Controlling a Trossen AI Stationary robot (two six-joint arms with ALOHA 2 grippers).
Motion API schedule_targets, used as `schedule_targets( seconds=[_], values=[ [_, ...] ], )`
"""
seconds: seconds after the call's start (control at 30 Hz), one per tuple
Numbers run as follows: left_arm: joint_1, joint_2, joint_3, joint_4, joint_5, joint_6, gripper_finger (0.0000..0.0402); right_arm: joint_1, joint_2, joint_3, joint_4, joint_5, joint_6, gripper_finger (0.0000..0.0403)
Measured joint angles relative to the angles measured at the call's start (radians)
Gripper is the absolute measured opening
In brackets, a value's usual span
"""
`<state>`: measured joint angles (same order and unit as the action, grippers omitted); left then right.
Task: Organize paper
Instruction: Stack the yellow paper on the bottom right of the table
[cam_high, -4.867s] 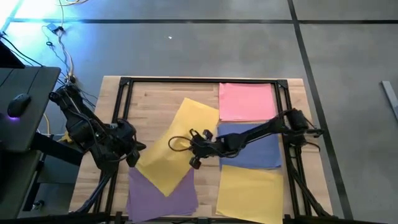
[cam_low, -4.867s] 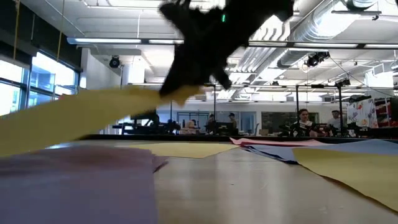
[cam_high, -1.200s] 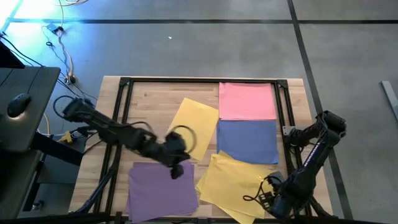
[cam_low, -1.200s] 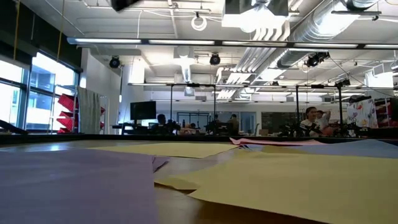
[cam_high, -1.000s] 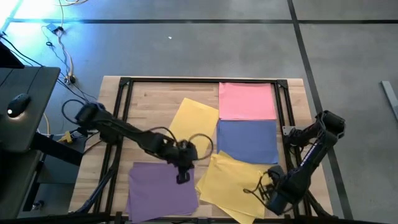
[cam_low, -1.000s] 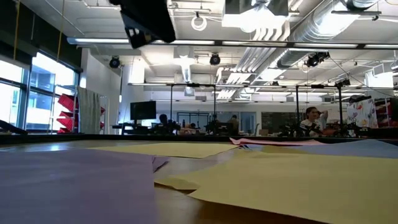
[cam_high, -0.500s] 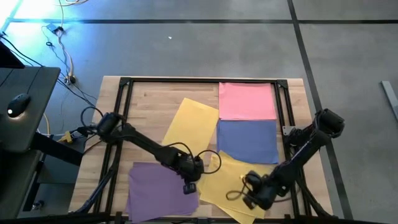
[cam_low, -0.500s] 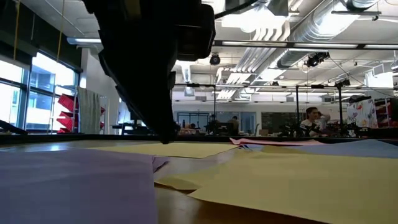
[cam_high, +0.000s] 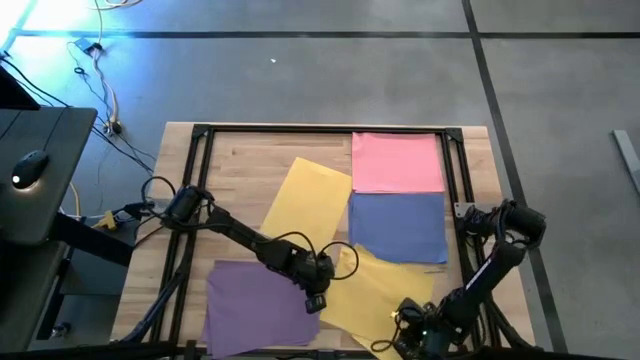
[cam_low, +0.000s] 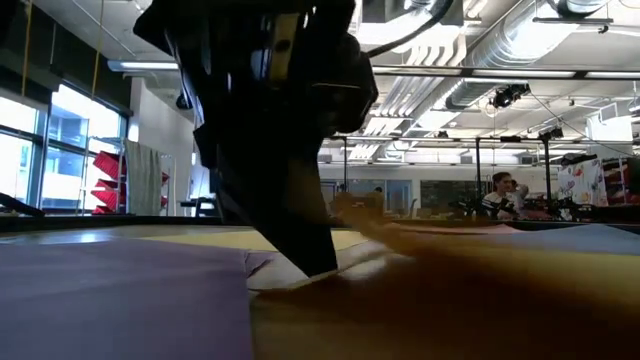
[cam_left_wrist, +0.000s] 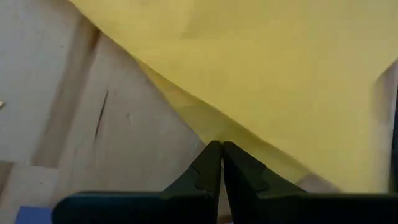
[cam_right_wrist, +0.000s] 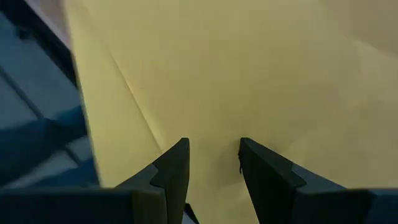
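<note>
Wooden tabletop (cam_high: 240, 165) carried pink (cam_high: 397, 162), blue (cam_high: 398, 227), purple (cam_high: 255, 306) and yellow sheets (cam_high: 310, 207). With fingers pressed together, the left gripper (cam_high: 314, 300) touched down just beside another yellow sheet (cam_high: 375, 290), at its edge. The right gripper (cam_right_wrist: 213, 163), fingers spread, sat over that sheet's near edge.

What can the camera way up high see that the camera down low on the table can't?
Only the high view shows the right hand at the near table edge. Only the low view shows the room behind, with a person far off. Both show the purple sheet and the left hand down by the yellow paper.
</note>
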<state>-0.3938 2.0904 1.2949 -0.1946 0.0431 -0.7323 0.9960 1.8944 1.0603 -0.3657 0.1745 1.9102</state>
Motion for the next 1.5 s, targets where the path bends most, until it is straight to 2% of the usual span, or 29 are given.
schedule_targets(
  seconds=[0.13, 0.27, 0.5, 0.67, 0.8, 0.97, 1.2, 1.5],
  values=[
    [-0.004, 0.002, 0.0, 0.013, -0.012, -0.027, 0.0, -0.024, -0.002, -0.001, 0.004, 0.02, 0.139, 0.0128],
    [-0.006, 0.003, -0.001, 0.014, -0.021, -0.053, 0.0, -0.041, -0.003, 0.029, -0.05, -0.023, 0.182, 0.0128],
    [-0.006, 0.004, -0.001, 0.009, -0.023, -0.085, 0.0, -0.027, -0.013, 0.185, -0.365, -0.164, 0.212, 0.0128],
    [-0.013, 0.004, -0.002, 0.01, -0.059, -0.138, 0.0, -0.006, -0.017, 0.273, -0.516, -0.203, 0.298, 0.0128],
    [-0.018, 0.005, -0.002, 0.018, -0.083, -0.158, 0.0, 0.027, -0.018, 0.316, -0.59, -0.315, 0.351, 0.0128],
    [-0.022, 0.005, -0.003, 0.02, -0.098, -0.159, 0.0, 0.099, -0.018, 0.298, -0.688, -0.47, 0.373, 0.0128],
    [-0.023, 0.006, -0.003, 0.022, -0.109, -0.176, 0.0, 0.126, -0.018, 0.162, -0.547, -0.474, 0.386, 0.0128],
    [-0.023, 0.007, -0.003, 0.022, -0.135, -0.201, 0.0, 0.051, -0.018, 0.122, -0.353, -0.303, 0.339, 0.0128]
  ],
)
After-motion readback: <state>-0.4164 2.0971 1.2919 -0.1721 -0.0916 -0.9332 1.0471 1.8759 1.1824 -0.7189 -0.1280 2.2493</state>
